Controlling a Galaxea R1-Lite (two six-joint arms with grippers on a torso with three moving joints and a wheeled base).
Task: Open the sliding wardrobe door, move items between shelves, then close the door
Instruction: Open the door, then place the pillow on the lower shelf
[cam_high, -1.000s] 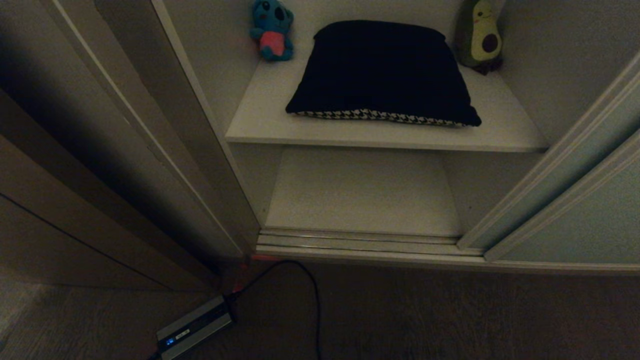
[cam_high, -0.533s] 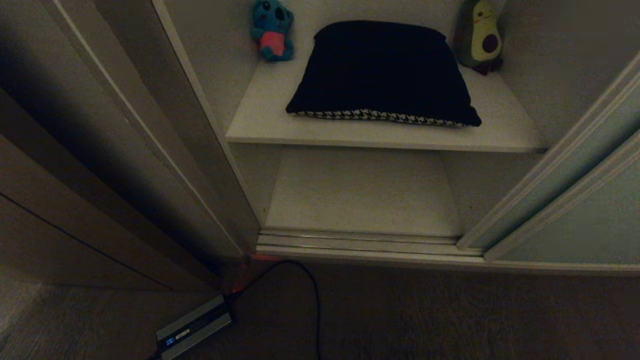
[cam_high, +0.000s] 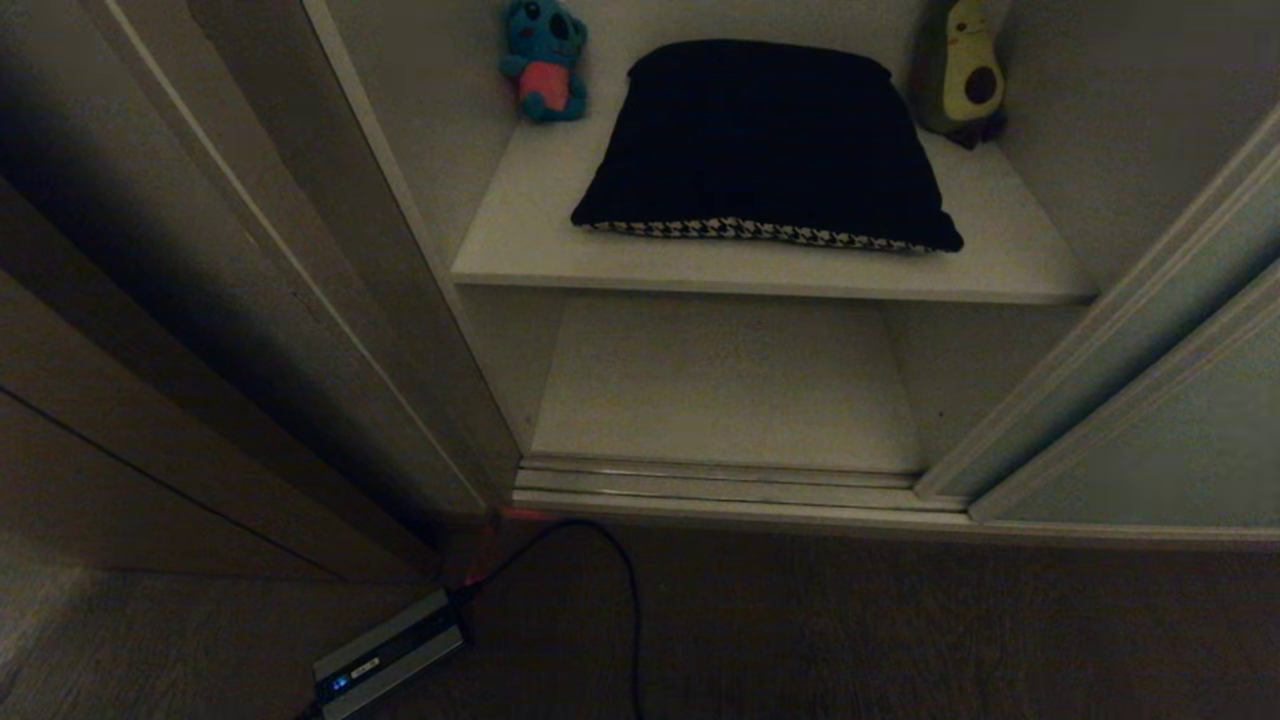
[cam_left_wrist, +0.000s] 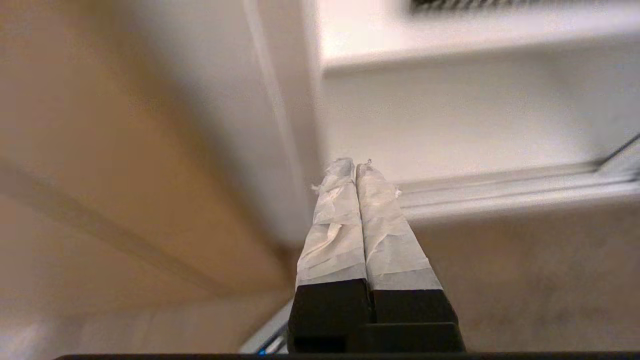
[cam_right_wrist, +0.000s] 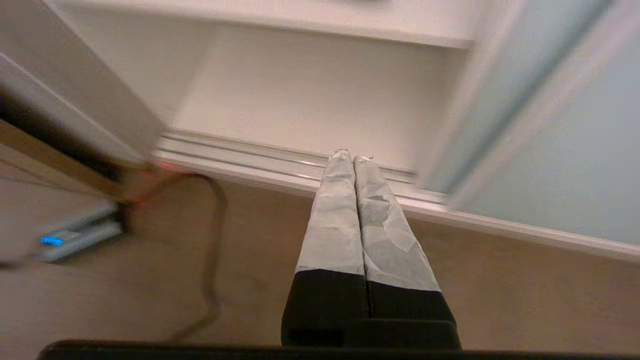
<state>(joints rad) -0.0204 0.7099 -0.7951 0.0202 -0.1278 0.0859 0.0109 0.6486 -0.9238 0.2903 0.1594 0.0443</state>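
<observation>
Cushion (cam_high: 765, 145) sits on the upper shelf (cam_high: 520, 250), koala (cam_high: 545, 60) far-left, avocado (cam_high: 960, 70) far-right; door (cam_high: 1150, 420) is slid right. Left claw (cam_left_wrist: 356, 167) and right claw (cam_right_wrist: 348, 156) are pressed together low, so we'd spread them before reaching in.

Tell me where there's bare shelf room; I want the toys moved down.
The lower off-white shelf, between the white side walls and behind the ribbed floor track, is entirely bare. The upper shelf is crowded: dark houndstooth-edged cushion, teal koala plush, green avocado plush.
</observation>
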